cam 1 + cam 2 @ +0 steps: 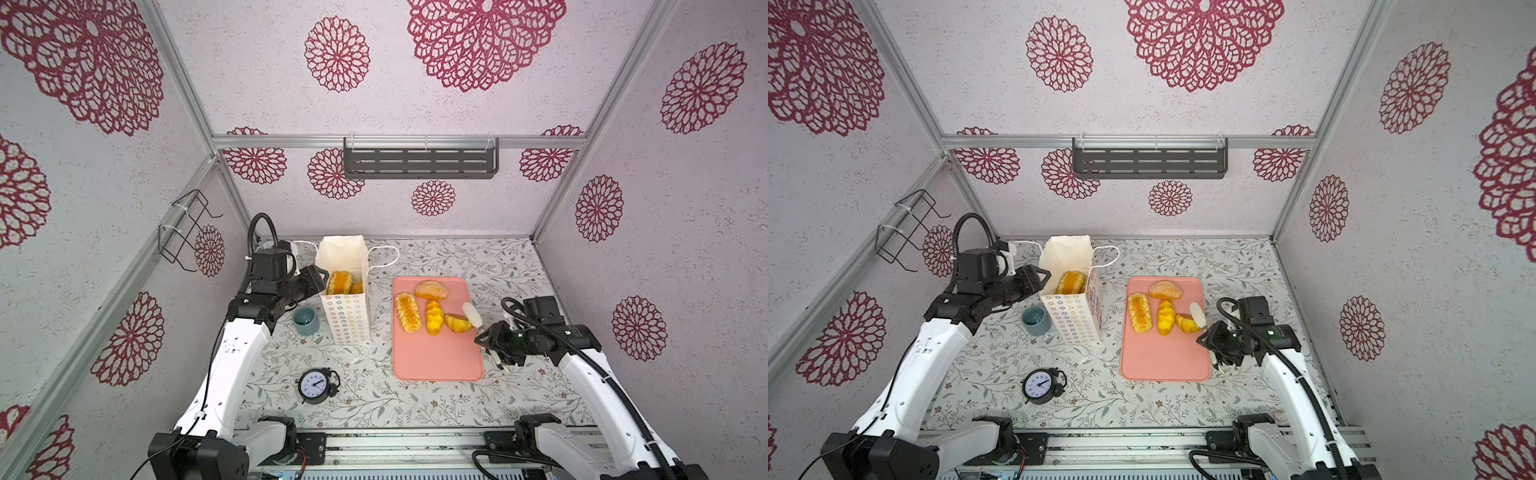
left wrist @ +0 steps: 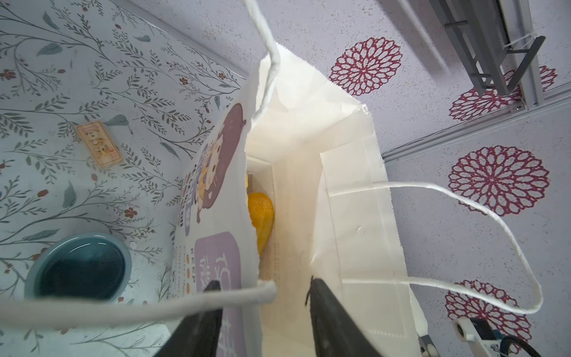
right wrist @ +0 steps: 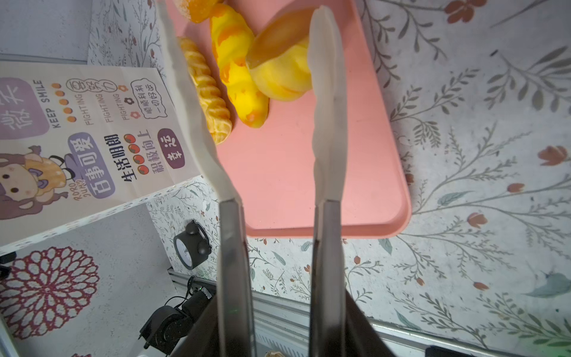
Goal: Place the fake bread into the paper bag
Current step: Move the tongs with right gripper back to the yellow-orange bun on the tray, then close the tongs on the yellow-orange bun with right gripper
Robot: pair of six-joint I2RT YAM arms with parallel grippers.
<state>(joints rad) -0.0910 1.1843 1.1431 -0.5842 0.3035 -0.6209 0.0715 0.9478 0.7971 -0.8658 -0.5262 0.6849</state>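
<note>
Roughly a third done, by my reading: at least two golden toy breads [image 1: 341,282] lie inside the tall white paper bag [image 1: 347,322], left of centre in both top views. Four more wait on the flat pink tray [image 1: 436,357] to its right: a round seeded bun [image 1: 432,290], a ridged orange-brown loaf [image 1: 407,312], a lumpy yellow roll [image 1: 434,318] and a yellow wedge with a brown crust [image 1: 458,323].

A pair of white-tipped metal tongs [image 1: 473,314] straddles that wedge, one blade seemingly touching it. The right gripper [image 1: 486,338] has its fingers clamped on the tongs' arms. The left gripper [image 2: 265,296] stands at the bag's mouth. Its fingers are apart, one outside the printed wall and one inside, not pinching it. Bag and tray both sit on the floral desk [image 1: 415,399].
</note>
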